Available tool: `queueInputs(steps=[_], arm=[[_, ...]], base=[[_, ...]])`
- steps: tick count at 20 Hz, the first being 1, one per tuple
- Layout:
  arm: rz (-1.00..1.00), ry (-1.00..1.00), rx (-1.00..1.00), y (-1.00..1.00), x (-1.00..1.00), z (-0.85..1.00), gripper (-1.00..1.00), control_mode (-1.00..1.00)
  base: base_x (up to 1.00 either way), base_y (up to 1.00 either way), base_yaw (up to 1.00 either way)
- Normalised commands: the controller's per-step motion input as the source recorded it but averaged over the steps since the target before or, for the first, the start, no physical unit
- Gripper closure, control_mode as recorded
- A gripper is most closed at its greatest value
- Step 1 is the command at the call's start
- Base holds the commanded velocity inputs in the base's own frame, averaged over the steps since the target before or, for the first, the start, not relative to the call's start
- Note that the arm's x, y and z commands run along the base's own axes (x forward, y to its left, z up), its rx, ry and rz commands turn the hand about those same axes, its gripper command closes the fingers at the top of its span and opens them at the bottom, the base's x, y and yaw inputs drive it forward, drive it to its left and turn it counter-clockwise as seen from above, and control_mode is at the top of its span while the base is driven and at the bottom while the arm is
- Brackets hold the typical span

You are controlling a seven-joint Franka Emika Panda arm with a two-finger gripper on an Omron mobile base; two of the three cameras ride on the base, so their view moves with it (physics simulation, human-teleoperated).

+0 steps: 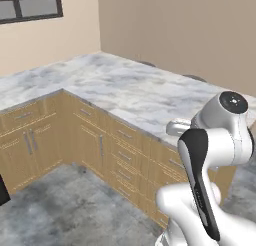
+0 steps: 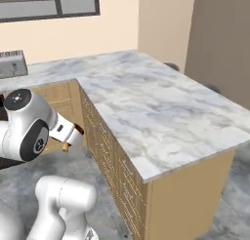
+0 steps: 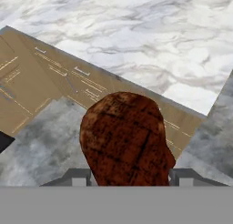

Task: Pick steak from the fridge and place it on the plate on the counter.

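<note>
The steak, a dark red-brown lump, sits between my gripper's two fingertips in the hand view, and the gripper is shut on it. In the right base view the gripper hangs over the floor, just left of the counter's wooden cabinet front, with a small tan bone end showing under it. The marble counter runs in an L over light wooden cabinets; in the hand view its corner lies beyond the steak. The plate and the fridge are out of view.
Wooden cabinets with drawers line the counter's front above a grey floor. A grey appliance stands at the counter's far left under a window. My own arm blocks the lower right of the left base view.
</note>
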Motion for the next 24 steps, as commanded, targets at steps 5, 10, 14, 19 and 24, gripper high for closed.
queueInputs(steps=[5,10,14,19,24], arm=[[0.0,0.0,0.0,0.0,0.0,0.0,1.0,1.0],[0.0,0.0,0.0,0.0,0.0,0.0,1.0,1.0],[0.0,0.0,0.0,0.0,0.0,0.0,1.0,1.0],[0.0,0.0,0.0,0.0,0.0,0.0,1.0,1.0],[0.0,0.0,0.0,0.0,0.0,0.0,1.0,1.0]], base=[[0.29,0.06,0.36],[0.28,0.21,0.34],[0.84,0.25,0.44],[0.93,0.24,0.4],[0.89,0.03,0.32]])
